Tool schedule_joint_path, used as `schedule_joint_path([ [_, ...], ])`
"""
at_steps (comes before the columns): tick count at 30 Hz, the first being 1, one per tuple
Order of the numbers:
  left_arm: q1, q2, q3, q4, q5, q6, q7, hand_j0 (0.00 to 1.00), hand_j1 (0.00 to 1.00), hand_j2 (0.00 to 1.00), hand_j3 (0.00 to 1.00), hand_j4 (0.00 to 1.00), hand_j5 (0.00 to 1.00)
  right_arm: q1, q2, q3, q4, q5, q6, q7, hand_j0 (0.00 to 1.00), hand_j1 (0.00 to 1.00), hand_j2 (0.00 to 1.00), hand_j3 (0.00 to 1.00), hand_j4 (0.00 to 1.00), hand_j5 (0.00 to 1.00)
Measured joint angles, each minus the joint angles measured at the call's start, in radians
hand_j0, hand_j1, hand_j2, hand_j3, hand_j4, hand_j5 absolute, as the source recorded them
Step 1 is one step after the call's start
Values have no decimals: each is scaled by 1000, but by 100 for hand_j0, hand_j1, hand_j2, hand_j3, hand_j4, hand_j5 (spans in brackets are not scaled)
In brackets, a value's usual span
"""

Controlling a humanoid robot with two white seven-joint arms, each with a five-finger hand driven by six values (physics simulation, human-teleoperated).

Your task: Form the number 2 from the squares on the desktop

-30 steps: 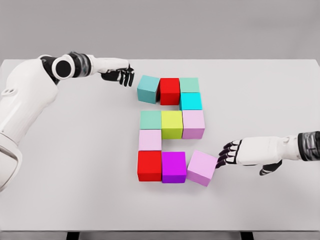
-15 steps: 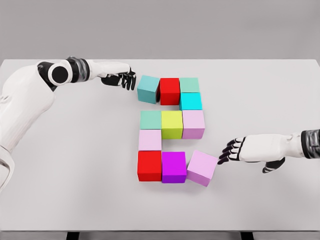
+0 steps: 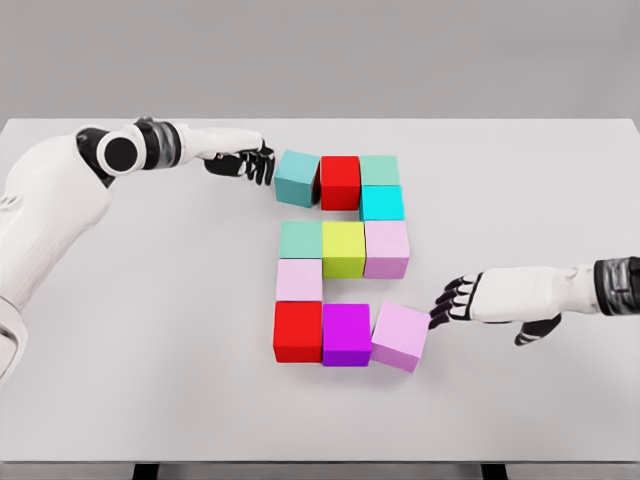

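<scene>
The cubes sit mid-frame on the desk (image 3: pixel 120 400) as a nearly finished 2, with two strays skewed: the teal cube (image 3: pixel 297 178) at the top row's left end and the pink cube (image 3: pixel 401 337) at the bottom row's right end. The left hand (image 3: pixel 246 162) rests its loosely curled fingers (image 3: pixel 264 167) just left of the teal cube, holding nothing, apparently to nudge it square. The right hand (image 3: pixel 470 300) touches spread fingertips (image 3: pixel 440 312) to the pink cube's right edge, likely to push it flush against the purple cube (image 3: pixel 347 333).

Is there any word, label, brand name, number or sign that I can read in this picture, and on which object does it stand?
None: no printed text shows anywhere.
The coloured cubes, such as the red cube and the yellow-green cube, have plain faces.
The white table and both arms carry no marking.
The cubes' layout only resembles a 2; that is a shape, not print.
</scene>
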Motion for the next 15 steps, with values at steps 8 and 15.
schedule_joint_path([
  [8,14,20,1,-41,29,-2,0,34,34,34,34,34,34,-20,19,-1,1,-40,0,0,100,100,100,100,100,100],
  [15,20,26,0,-58,46,-3,0,34,34,34,34,34,34,-28,29,-1,4,-73,0,0,100,100,100,100,100,100],
])
